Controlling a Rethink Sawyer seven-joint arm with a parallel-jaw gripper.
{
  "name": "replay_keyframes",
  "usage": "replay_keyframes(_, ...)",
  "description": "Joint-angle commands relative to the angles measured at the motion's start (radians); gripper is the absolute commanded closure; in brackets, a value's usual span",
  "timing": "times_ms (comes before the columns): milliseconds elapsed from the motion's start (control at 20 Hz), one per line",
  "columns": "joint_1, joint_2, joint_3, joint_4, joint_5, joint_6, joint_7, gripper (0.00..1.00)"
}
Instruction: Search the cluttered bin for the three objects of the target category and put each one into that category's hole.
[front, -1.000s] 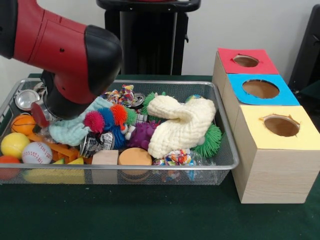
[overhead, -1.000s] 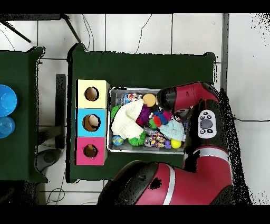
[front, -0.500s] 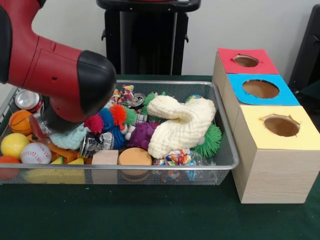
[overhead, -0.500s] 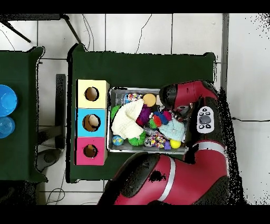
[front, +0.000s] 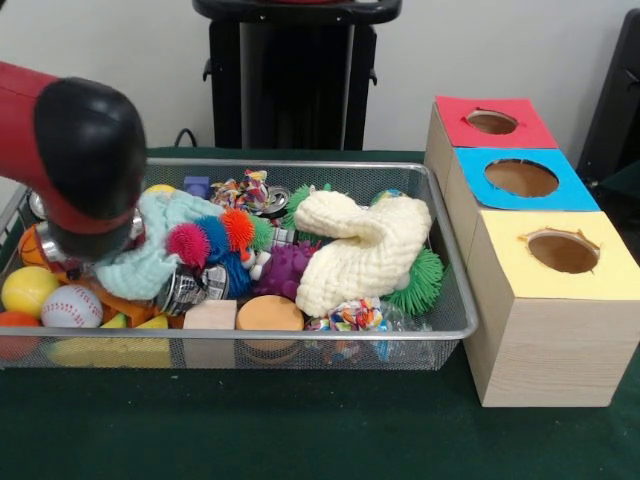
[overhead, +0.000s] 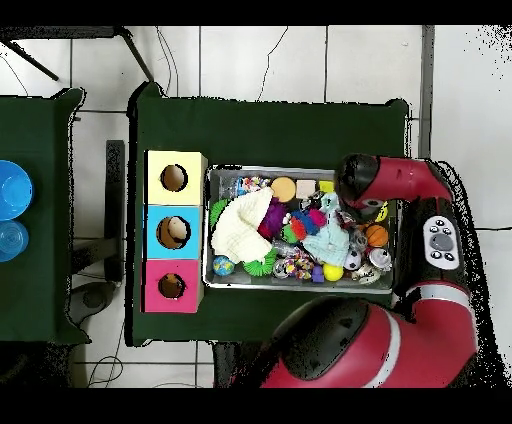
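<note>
Even, soft light is falling from above in the front view, and nothing is casting a hard shadow. The wire bin is throwing only a faint dark band onto the green desk at the lower centre. A mild sheen is showing on the arm at the left. The overhead view is looking bright on the pale floor, while the desk is reading very dark.

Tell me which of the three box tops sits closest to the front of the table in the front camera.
The yellow-topped box; the blue one is behind it and the red one farthest back.
</note>
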Motion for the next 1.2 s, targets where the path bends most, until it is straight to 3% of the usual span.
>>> replay_keyframes(50, -0.118, 0.077, 0.224, 0.257, 0.147, -0.066, -0.213, 0.0)
replay_keyframes(200, -0.162, 0.035, 0.267, 0.341, 0.199, -0.097, -0.199, 0.0)
replay_keyframes(750, -0.249, -0.015, 0.366, 0.478, 0.284, -0.138, -0.12, 0.0)
replay_keyframes(1200, -0.272, -0.066, 0.375, 0.562, 0.258, -0.185, -0.073, 0.0)
